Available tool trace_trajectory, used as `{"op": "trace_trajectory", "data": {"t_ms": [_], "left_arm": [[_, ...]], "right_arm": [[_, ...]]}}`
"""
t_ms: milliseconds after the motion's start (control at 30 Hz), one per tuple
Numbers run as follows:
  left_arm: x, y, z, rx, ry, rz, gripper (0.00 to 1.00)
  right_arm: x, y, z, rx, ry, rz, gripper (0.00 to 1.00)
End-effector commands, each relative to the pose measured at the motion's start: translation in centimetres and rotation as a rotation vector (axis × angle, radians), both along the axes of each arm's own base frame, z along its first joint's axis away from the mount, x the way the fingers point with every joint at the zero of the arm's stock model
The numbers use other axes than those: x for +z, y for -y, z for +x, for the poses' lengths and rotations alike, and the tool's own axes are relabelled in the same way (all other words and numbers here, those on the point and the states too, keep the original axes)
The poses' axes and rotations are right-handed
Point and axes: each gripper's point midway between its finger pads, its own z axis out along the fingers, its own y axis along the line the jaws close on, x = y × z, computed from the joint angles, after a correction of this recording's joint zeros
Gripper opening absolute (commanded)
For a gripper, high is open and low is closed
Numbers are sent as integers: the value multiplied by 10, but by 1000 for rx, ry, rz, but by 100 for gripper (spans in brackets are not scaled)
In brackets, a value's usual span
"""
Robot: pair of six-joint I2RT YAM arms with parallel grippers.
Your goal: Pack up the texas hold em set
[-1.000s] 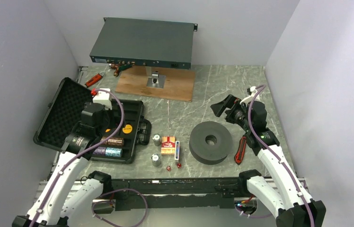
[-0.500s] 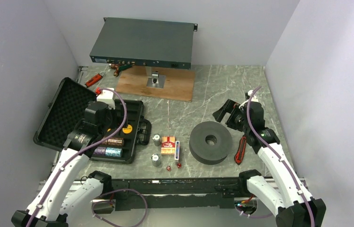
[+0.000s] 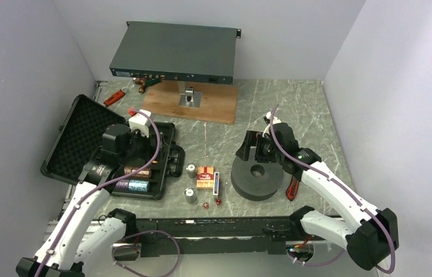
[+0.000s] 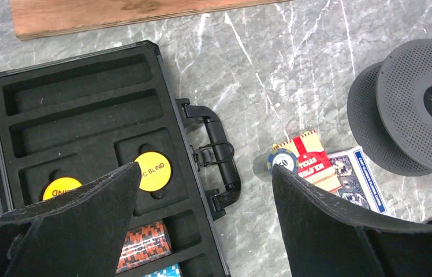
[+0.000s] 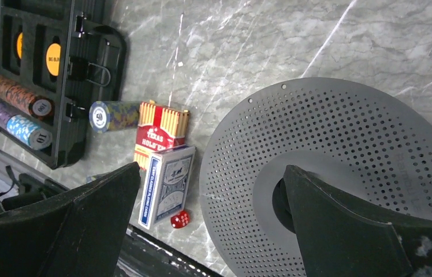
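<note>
**R gripper (image 5: 211,168) swung in toward the briefcase (image 3: 166,137); L gripper (image 4: 205,169) shifted across it**

Since 1 s ago our R gripper has come from well right of the case to nearer it, over the far rim of the foam ring (image 3: 248,182). Our L gripper has slid across the case toward its handle (image 4: 220,138). Both stand spread wide, nothing held. We see the case lying open, foam-lined lid (image 3: 78,135) flat on its left. Inside: two chip stacks (image 3: 138,172) in the near slots, two yellow discs (image 4: 153,171) in round pockets. Just right of the handle, on the table (image 3: 225,133): two loose chip stacks (image 3: 191,170), red card box (image 3: 204,176), blue-backed box (image 3: 216,183). Two red dice (image 3: 205,205) lie off the case's near-right corner. Ring sits further right.
</note>
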Motion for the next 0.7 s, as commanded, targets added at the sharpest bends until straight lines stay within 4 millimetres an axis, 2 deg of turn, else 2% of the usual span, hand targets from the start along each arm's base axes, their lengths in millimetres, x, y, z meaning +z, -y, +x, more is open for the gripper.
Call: {"op": "trace_trajectory", "data": {"t_ms": [0, 167, 267, 467, 667], "left_arm": [[11, 11, 1, -70, 48, -25, 89], [8, 10, 4, -53, 35, -19, 85], [7, 1, 7, 1, 30, -1, 82], [7, -12, 9, 76, 40, 21, 81], [8, -21, 9, 124, 47, 39, 81]], "right_arm": [[23, -1, 12, -37, 67, -35, 100], [19, -5, 9, -80, 11, -58, 100], [21, -15, 5, -83, 1, -49, 100], [24, -39, -4, -95, 0, -48, 100], [4, -71, -21, -65, -66, -75, 94]]}}
